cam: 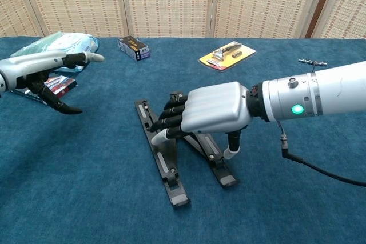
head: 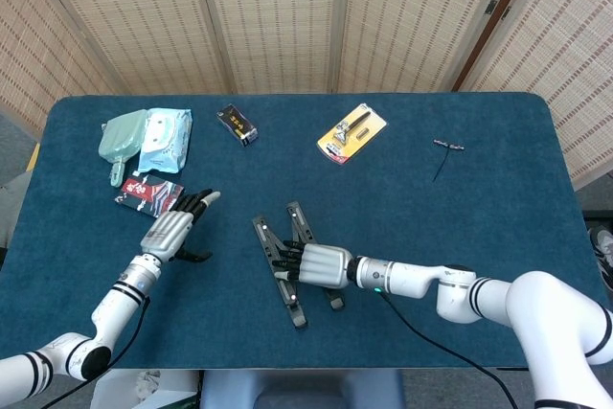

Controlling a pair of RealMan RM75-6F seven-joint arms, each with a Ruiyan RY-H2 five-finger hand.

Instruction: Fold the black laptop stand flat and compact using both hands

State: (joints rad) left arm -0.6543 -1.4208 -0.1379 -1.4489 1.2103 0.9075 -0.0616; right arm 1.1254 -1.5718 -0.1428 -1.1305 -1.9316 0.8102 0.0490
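No legible writing on laptop stand

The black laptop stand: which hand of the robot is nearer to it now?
Right. The right hand is directly over the laptop stand, fingers draped across its bars. The left hand is open above the table, well off to the stand's left side.

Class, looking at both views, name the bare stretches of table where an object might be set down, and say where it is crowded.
Bare cloth lies right of the yellow tool pack, around the small black tool, and along the near edge. Crowded: the far left corner with wipes packs and the centre, where the right hand covers the laptop stand.
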